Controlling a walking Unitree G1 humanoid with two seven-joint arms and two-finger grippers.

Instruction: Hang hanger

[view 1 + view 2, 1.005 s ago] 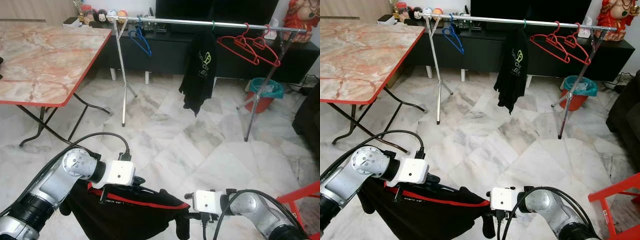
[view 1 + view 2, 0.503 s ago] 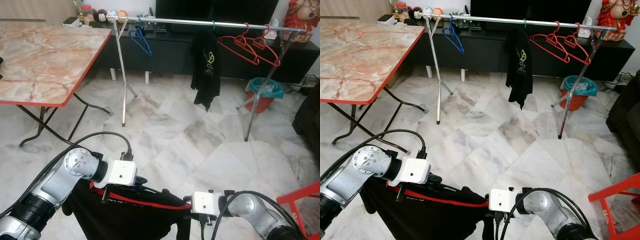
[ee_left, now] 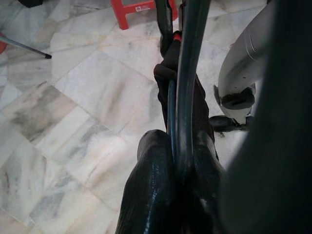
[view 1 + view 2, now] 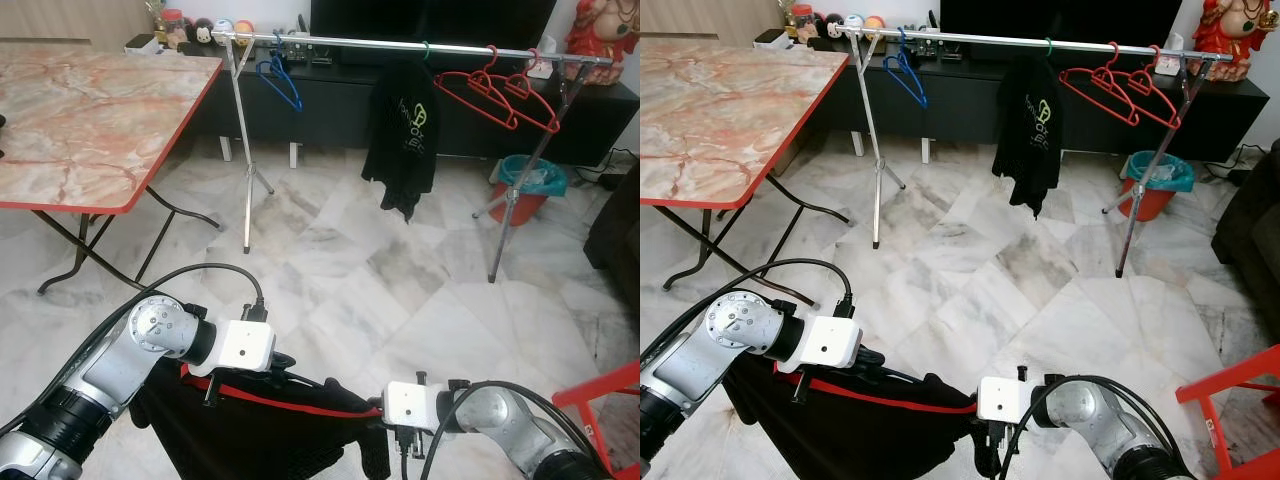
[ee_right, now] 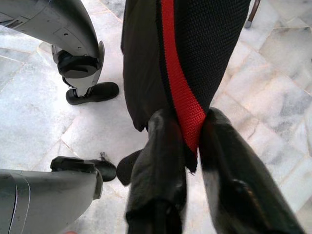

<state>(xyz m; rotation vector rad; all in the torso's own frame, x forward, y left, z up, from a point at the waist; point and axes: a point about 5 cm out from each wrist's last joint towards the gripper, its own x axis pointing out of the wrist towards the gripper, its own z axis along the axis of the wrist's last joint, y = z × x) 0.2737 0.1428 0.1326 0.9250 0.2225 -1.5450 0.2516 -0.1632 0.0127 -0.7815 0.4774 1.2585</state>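
Down low, well short of the clothes rail (image 4: 400, 45), I hold a black garment with red trim (image 4: 270, 430) on a dark green hanger (image 3: 187, 73). My left gripper (image 3: 175, 180) is clamped on the hanger's bar and cloth; my right gripper (image 5: 192, 161) pinches the red-trimmed edge. On the rail hang a black shirt (image 4: 405, 140), 2 red hangers (image 4: 495, 90) and a blue hanger (image 4: 280, 75).
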